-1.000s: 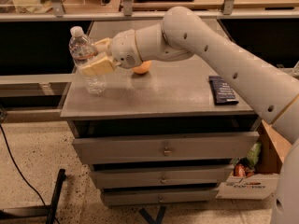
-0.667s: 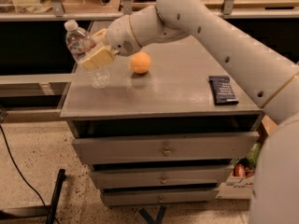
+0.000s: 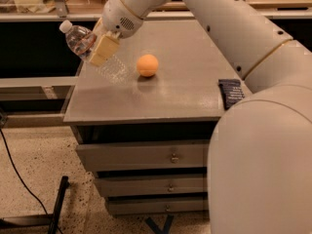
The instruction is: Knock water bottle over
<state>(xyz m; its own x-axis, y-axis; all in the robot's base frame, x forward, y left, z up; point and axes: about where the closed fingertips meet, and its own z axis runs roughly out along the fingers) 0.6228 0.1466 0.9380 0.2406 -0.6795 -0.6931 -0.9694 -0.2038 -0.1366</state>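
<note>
- Swung closer since the earlier frame, the white robot arm fills the view right of and nearer than the round orange ball.
- Nearer than the ball and well to its right, a dark flat rectangular device lies on the grey metal drawer cabinet.
- Left of the ball, the small clear ribbed plastic water bottle leans steeply, its white cap pointing away from the ball.
- The tan gripper lies across the bottle's middle; it clasps the bottle.

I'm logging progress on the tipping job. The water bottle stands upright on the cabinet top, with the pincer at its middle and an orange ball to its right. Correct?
Not upright. The camera view shows the water bottle tilted steeply, its white cap leaning left, away from the orange ball. The pincer is at its middle, and its base is held above the cabinet top.
</note>
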